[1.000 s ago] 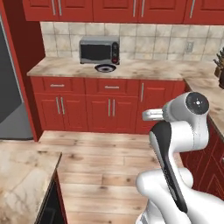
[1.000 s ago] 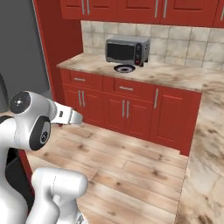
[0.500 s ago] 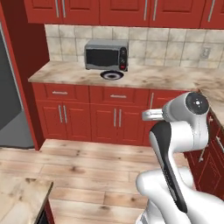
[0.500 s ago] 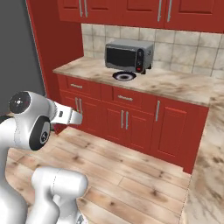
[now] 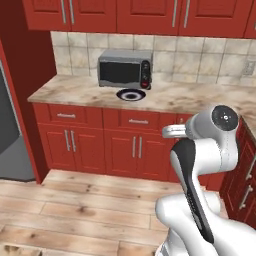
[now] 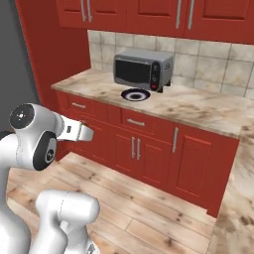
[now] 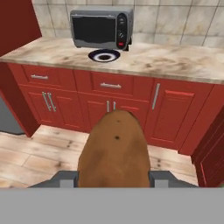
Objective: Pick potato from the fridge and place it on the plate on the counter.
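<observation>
hand [image 7: 113, 178]: clamped on 1 potato [image 7: 113, 148], between its fingers | 1 plate [image 7: 104, 55]: on table [image 7: 175, 65], well ahead of hand, touching front of 1 microwave [image 7: 101, 28] | plate bare

Red cupboards [image 5: 125, 147] with silver handles stand low along the wall, and more red cupboards [image 5: 150, 15] hang up high. Pale square tiles [image 5: 190, 62] cover the wall between them — a grey microwave [image 5: 125, 69] sits there. The floor [image 5: 75, 205] is light wood.
</observation>
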